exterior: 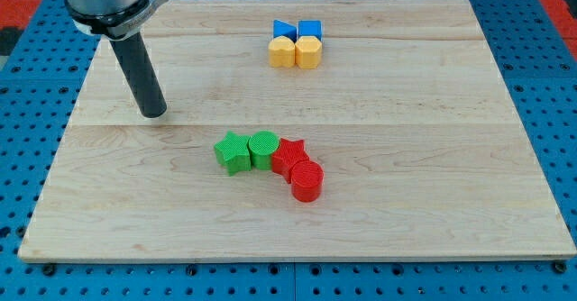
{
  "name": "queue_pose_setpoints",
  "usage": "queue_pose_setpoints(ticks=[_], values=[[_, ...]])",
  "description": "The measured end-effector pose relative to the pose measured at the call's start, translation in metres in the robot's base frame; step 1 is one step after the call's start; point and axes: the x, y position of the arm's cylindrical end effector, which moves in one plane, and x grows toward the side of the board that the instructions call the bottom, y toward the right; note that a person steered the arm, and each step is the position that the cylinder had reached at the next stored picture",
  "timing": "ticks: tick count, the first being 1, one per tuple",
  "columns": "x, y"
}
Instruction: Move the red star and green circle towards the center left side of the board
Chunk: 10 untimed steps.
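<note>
Camera view: 2 green blocks [247, 150], 2 red blocks [297, 168], 2 blue blocks [297, 30], 2 yellow blocks [296, 52].

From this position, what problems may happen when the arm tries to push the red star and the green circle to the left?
1. My tip stands to the view's upper left of the cluster, so it probably must go around to the right side first.
2. The green star touches the green circle on its left, so a leftward push would likely carry it along too.
3. The red circle sits against the red star and may be dragged or knock it off line.
</note>
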Motion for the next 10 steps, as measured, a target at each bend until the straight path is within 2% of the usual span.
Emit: queue_pose_setpoints(ticks=[1, 2, 3, 4, 5, 7, 10], values=[[0.0, 0.0], [-0.015, 0.098], [0.03, 0.211], [0.118, 0.302], [0.148, 0.254], [0.088, 0.164], [0.038, 0.137]])
